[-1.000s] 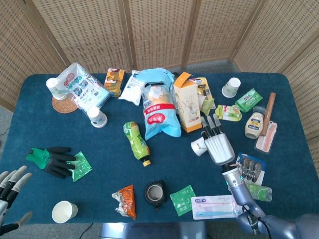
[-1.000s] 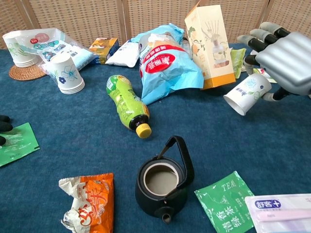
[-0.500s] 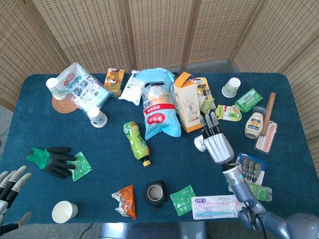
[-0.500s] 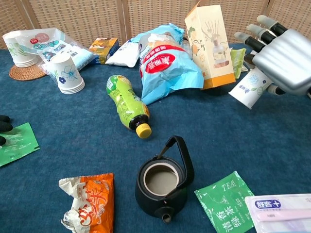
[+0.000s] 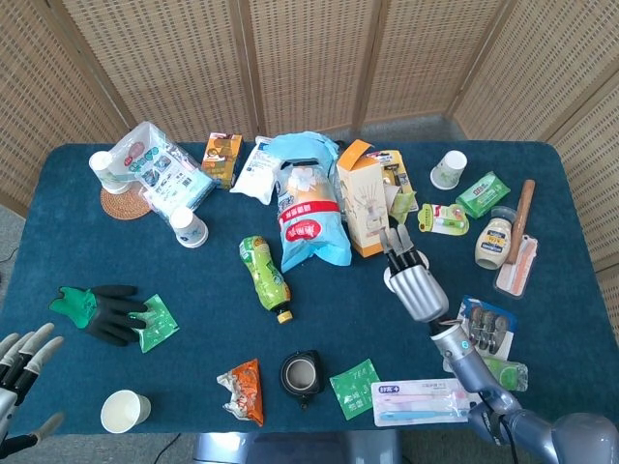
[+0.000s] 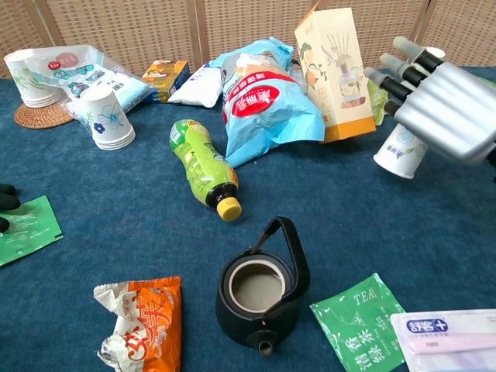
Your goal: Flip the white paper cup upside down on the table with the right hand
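Observation:
The white paper cup (image 6: 399, 152) with a green print hangs mouth-down and slightly tilted under my right hand (image 6: 444, 102), its rim close to the blue table (image 6: 116, 201). The hand holds it from above with the fingers stretched towards the tall carton (image 6: 335, 70); I cannot see the thumb. From the head view the right hand (image 5: 414, 280) covers nearly the whole cup (image 5: 389, 279), leaving a white sliver at its left side. My left hand (image 5: 21, 360) hovers at the near left table edge, fingers spread, holding nothing.
A black kettle (image 6: 260, 291) and a tea sachet (image 6: 363, 322) lie near the front. A green bottle (image 6: 200, 163) and a blue bag (image 6: 267, 101) lie left of the cup. Other paper cups (image 5: 448, 169) (image 5: 124, 411) (image 5: 189, 229) stand around the table.
The right hand has turned the cup from lying sideways with its mouth to the lower left to mouth-down, and shifted slightly towards the carton. The left hand has stayed put.

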You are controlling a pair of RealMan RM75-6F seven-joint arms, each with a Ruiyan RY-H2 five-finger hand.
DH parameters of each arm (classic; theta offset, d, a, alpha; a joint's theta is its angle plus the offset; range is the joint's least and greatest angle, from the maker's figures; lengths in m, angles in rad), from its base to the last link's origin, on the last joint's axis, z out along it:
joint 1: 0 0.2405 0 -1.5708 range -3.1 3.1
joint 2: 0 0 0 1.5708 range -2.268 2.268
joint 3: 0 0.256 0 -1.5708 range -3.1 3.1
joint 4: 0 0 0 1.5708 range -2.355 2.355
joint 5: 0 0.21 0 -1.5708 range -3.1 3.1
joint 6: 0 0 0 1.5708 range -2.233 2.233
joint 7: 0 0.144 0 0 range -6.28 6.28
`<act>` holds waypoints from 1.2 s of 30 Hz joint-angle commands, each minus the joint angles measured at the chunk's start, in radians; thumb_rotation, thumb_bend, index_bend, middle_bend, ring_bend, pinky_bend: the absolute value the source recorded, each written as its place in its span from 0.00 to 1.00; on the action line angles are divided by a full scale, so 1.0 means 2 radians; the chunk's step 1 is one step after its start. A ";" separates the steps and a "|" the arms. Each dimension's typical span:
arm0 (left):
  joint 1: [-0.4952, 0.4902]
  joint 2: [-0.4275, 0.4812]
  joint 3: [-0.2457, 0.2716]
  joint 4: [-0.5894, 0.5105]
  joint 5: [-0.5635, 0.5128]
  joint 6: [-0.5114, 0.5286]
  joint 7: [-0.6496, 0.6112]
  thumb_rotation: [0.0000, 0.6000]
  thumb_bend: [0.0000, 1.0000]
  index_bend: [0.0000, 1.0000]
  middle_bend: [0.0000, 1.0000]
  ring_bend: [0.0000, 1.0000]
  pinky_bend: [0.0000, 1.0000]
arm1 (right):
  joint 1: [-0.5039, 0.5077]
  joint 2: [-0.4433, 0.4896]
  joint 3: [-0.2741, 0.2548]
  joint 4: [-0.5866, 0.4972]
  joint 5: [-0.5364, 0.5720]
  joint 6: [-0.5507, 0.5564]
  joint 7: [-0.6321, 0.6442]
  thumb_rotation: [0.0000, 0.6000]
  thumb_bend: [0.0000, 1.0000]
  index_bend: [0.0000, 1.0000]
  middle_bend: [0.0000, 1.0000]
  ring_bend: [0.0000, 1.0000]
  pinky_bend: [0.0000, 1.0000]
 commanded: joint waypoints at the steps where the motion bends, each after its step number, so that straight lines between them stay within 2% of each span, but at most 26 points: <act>1: 0.000 0.000 0.000 0.000 0.000 0.000 -0.001 1.00 0.27 0.00 0.00 0.00 0.00 | -0.001 -0.004 -0.005 0.008 -0.006 -0.003 -0.012 1.00 0.27 0.49 0.00 0.00 0.00; 7: 0.002 -0.002 -0.002 0.000 -0.002 0.004 0.003 1.00 0.27 0.00 0.00 0.00 0.00 | -0.006 -0.007 -0.005 0.009 -0.010 -0.002 -0.029 1.00 0.27 0.47 0.00 0.00 0.00; 9: 0.002 -0.004 -0.003 0.000 -0.003 0.004 0.005 1.00 0.27 0.00 0.00 0.00 0.00 | -0.008 -0.005 -0.007 0.003 -0.011 -0.002 -0.032 1.00 0.28 0.40 0.00 0.00 0.00; 14: 0.001 -0.004 -0.002 0.000 -0.001 0.001 0.007 1.00 0.27 0.00 0.00 0.00 0.00 | -0.013 0.004 -0.011 -0.017 -0.017 0.001 -0.032 1.00 0.31 0.17 0.00 0.00 0.00; 16: 0.001 -0.004 -0.002 0.000 -0.001 0.001 0.008 1.00 0.27 0.00 0.00 0.00 0.00 | -0.015 0.007 -0.012 -0.025 -0.019 0.001 -0.034 1.00 0.31 0.13 0.00 0.00 0.00; 21: 0.002 -0.004 -0.002 -0.001 -0.001 0.001 0.009 1.00 0.27 0.00 0.00 0.00 0.00 | -0.018 0.012 -0.012 -0.040 -0.027 0.007 -0.039 1.00 0.30 0.08 0.00 0.00 0.00; 27: 0.001 -0.002 -0.002 0.000 -0.002 0.001 0.004 1.00 0.27 0.00 0.00 0.00 0.00 | -0.022 0.030 -0.006 -0.074 -0.034 0.023 -0.040 1.00 0.31 0.07 0.00 0.00 0.00; 36: 0.001 -0.001 -0.001 0.001 0.000 0.003 0.000 1.00 0.27 0.00 0.00 0.00 0.00 | -0.045 0.094 -0.005 -0.172 -0.042 0.051 -0.013 1.00 0.31 0.06 0.00 0.00 0.00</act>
